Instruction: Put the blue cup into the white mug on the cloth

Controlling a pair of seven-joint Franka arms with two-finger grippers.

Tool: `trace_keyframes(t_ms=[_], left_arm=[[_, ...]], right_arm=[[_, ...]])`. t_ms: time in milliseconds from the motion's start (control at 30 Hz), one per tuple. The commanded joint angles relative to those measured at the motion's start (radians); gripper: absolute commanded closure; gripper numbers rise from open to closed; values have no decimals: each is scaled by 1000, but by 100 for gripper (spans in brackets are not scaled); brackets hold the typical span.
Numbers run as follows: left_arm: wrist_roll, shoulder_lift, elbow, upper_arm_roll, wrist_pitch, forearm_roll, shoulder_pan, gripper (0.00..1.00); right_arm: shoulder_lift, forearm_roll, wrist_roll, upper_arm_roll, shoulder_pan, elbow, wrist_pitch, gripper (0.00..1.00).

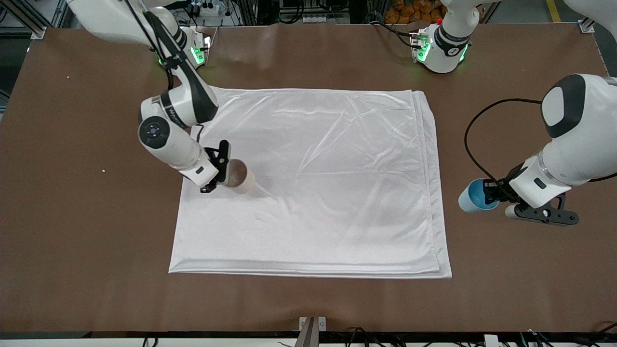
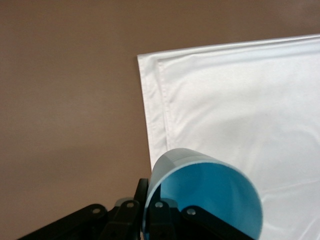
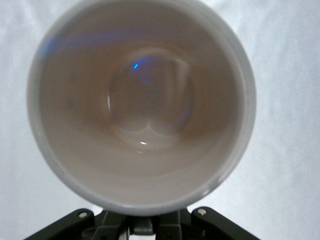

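The white cloth (image 1: 328, 183) lies spread on the brown table. My right gripper (image 1: 221, 174) is shut on the white mug (image 1: 239, 178) and holds it tilted, low over the part of the cloth toward the right arm's end. In the right wrist view the mug's pale inside (image 3: 142, 105) fills the frame, with the gripper (image 3: 145, 222) at its rim and the cloth (image 3: 290, 150) beneath; its handle is hidden. My left gripper (image 1: 492, 193) is shut on the rim of the blue cup (image 1: 475, 195), held tilted over bare table beside the cloth. The left wrist view shows the gripper (image 2: 150, 207), the cup (image 2: 210, 200) and a corner of the cloth (image 2: 240, 100).
Bare brown table (image 1: 72, 217) surrounds the cloth. Two small crumbs (image 1: 102, 170) lie toward the right arm's end. The arm bases (image 1: 441, 48) stand along the table's edge farthest from the front camera. A metal mount (image 1: 312, 327) sits at the nearest edge.
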Motion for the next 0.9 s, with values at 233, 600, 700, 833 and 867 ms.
trace_keyframes(t_ms=[233, 600, 700, 833, 867], left_arm=[[8, 0, 3, -48, -17, -53, -6, 100], [-10, 12, 3, -51, -17, -54, -33, 100], [-39, 11, 3, -53, -17, -54, -36, 100], [-67, 9, 18, -59, -17, -54, -58, 100], [-73, 9, 26, -59, -17, -54, -59, 100]], right_arm=[[69, -137, 386, -9, 183, 75, 3, 100], [175, -140, 568, -13, 288, 182, -5, 100], [197, -140, 604, -13, 298, 197, -5, 100], [210, -141, 679, -13, 312, 202, -5, 100], [215, -141, 680, -13, 314, 207, -5, 100]])
